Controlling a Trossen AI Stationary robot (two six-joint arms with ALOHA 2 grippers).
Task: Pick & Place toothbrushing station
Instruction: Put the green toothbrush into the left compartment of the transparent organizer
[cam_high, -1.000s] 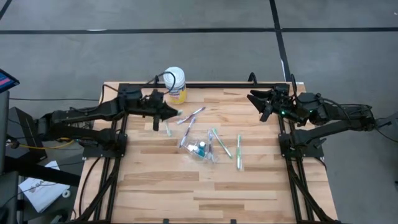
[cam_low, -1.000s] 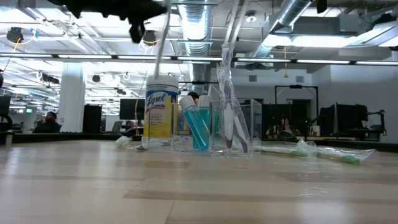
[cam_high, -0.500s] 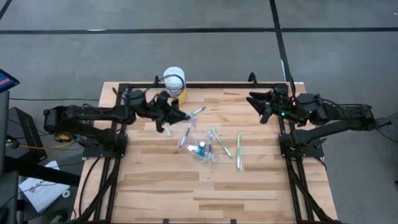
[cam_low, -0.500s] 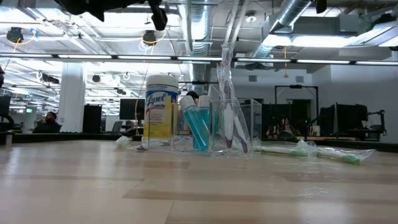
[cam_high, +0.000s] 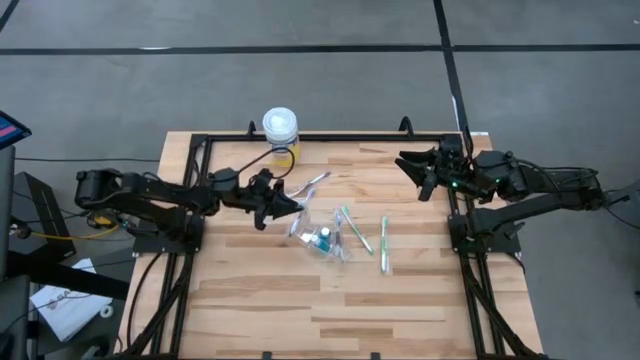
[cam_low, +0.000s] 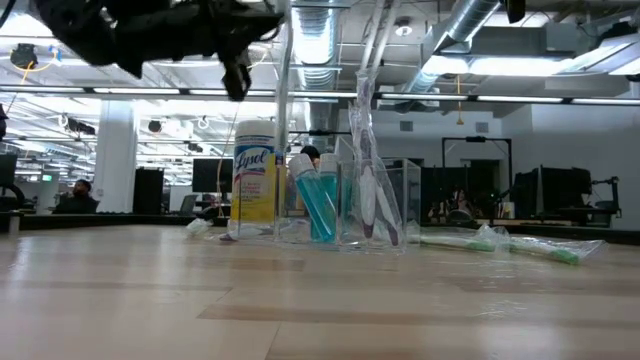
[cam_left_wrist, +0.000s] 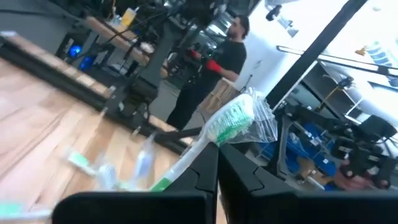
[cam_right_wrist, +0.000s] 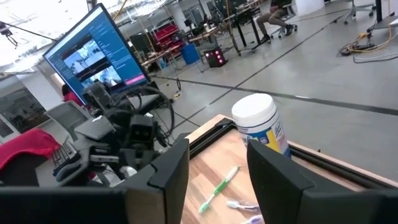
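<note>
My left gripper is shut on a pale green and white toothbrush, its head wrapped in clear film, just left of the clear plastic cup. In the low view the cup stands on the table with blue toothpaste tubes and a pink and white toothbrush upright in it. Two green toothbrushes lie flat to the cup's right, and a pink one lies farther back. My right gripper hangs open and empty over the table's far right. My left gripper pinches the toothbrush's shaft, a little below the head, between its two fingers. The fingers reach in about level from the table's left and lie across the shaft. The brush stands nearly upright, head up, clear of the table.
A white and yellow wipes canister stands at the far edge, behind my left gripper. Dark frame rails run along the table's left and right sides. The near half of the wooden table is bare. People show in the room beyond.
My left gripper has come down and moved toward the table's near edge and the cup, rolling its wrist on the way. It stays shut on the toothbrush, which has travelled with it, clear of the table.
</note>
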